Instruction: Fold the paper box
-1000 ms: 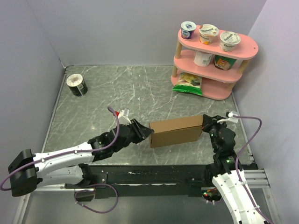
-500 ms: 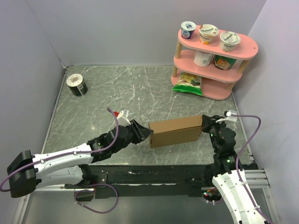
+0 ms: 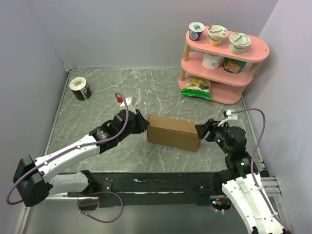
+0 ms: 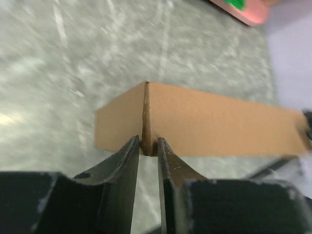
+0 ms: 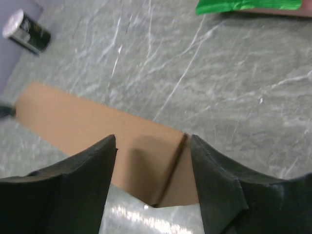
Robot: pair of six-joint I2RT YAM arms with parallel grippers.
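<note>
Seems a light, crushable paper box (image 3: 173,131); best grabbed at folded edges. Pinching one corner with left jaws, right jaws spread.

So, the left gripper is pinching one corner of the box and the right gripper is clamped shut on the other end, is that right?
Not quite: the right gripper is open, its jaws standing wide apart at the end of the box, as the right wrist view shows. The left gripper does pinch a corner.
</note>
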